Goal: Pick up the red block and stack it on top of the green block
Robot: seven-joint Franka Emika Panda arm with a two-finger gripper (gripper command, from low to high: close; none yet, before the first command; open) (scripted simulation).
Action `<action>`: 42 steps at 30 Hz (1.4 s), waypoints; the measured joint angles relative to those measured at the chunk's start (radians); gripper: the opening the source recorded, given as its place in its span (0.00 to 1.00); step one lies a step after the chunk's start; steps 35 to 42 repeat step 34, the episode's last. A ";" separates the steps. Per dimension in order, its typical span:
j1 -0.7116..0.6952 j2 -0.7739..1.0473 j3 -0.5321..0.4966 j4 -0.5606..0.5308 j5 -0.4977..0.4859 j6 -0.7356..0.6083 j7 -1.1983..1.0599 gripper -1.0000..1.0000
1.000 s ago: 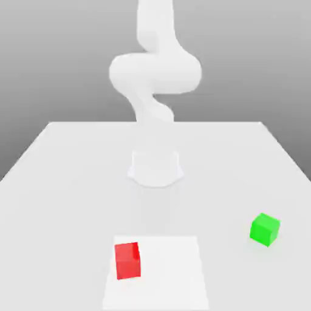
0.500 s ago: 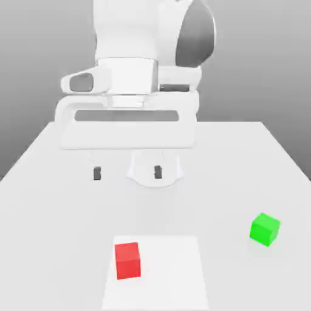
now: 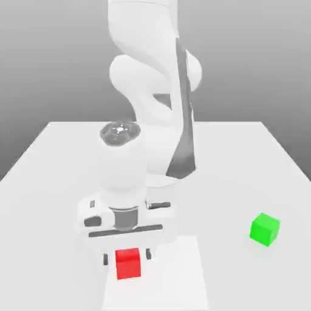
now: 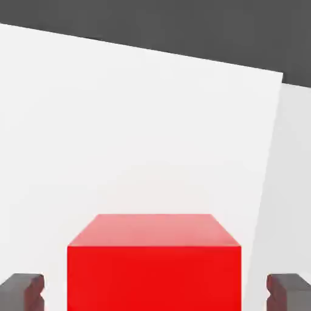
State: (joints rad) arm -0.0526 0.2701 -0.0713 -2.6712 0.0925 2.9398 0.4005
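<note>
1. Counter (image 3: 54, 158): a plain white surface that carries both blocks and the base of the arm (image 3: 152, 73). The arm folds forward over it so that the hand hangs straight above the work.
2. Lighter square patch (image 3: 176, 273): lies flat on the counter at its near edge. The red block sits on the side of it toward the exterior view's left.
3. Gripper (image 3: 126, 257): points downward and straddles the red block. Its dark fingers (image 4: 23, 290) stand one on each side of the block. A strip of white counter shows between each finger and the block's side, so the gripper reads as open and not clamped. Judged from this pose, the fingers are placed to close on two opposite faces.
4. Red block (image 3: 128, 265): rests flat on the counter, between the fingers and not lifted. It is a cube, so it has no long axis. One face is turned squarely toward the exterior view, and its side faces run parallel to the finger pads, which suits a flat pinch.
5. Green block (image 3: 265, 229): stands on the bare counter, well apart toward the exterior view's right. It is slightly rotated, with a vertical edge turned toward the viewer. Nothing sits on top of it, so the stacking is not yet done.
</note>
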 joint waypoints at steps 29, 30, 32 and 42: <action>0.601 -0.220 0.264 -0.068 -0.126 -0.152 -0.171 0.00; 0.604 -0.185 0.255 -0.067 -0.148 -0.119 -0.156 0.00; 0.609 -0.154 0.247 -0.065 -0.167 -0.091 -0.143 1.00; 0.609 -0.154 0.247 -0.065 -0.167 -0.091 -0.143 1.00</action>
